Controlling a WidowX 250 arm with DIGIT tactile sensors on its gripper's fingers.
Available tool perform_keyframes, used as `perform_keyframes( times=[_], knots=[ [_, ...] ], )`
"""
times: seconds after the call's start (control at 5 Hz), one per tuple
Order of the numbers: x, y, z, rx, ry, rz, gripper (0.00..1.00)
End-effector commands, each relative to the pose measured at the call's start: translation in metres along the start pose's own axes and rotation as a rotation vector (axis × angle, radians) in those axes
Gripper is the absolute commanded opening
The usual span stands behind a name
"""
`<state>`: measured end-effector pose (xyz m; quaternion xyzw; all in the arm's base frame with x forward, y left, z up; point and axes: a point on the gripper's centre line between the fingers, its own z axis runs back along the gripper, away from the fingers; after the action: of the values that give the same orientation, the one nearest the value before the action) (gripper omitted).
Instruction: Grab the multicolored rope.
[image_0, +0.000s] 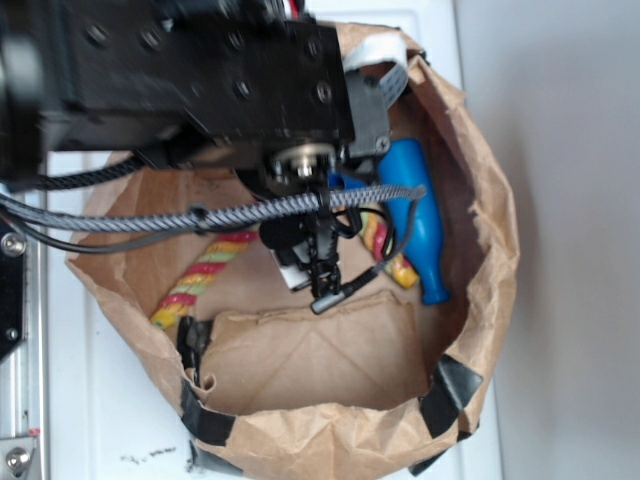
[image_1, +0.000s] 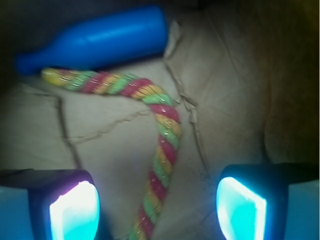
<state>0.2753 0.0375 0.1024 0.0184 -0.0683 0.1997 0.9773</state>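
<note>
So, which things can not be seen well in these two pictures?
- Exterior: the arm hides the middle of the multicolored rope and the pincer.
- Wrist: the bottom edge cuts the rope; the pincer fingers glow, blurred.
- Wrist: the blue bottle is blurred, with dark surroundings.

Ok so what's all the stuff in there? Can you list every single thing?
multicolored rope: one, twisted red, yellow and green, bent across the floor of the bag, one end beside the bottle
blue bottle toy: one, blue, lying on its side along the bag's wall
paper bag: one, brown, rolled down, holding the rope and the bottle
black tape: a few strips, black, on the bag's front rim
white surface: one, white, under the bag
braided cable: one, grey and black, running across the arm
gripper: one, black, jaws apart, above the rope, one finger either side
</note>
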Motion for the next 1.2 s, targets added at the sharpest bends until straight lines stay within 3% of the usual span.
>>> perform_keyframes(
  times=[0.0,0.6,0.8,1.0],
  knots=[
    [0.018,-0.002,-0.035,0.033,0.011,-0.037,1.00],
    [0.023,0.005,-0.066,0.115,-0.021,-0.039,1.00],
    [0.024,0.006,-0.067,0.110,-0.010,-0.037,0.95],
    [0.023,0.008,-0.063,0.101,-0.035,-0.026,0.00]
  ],
)
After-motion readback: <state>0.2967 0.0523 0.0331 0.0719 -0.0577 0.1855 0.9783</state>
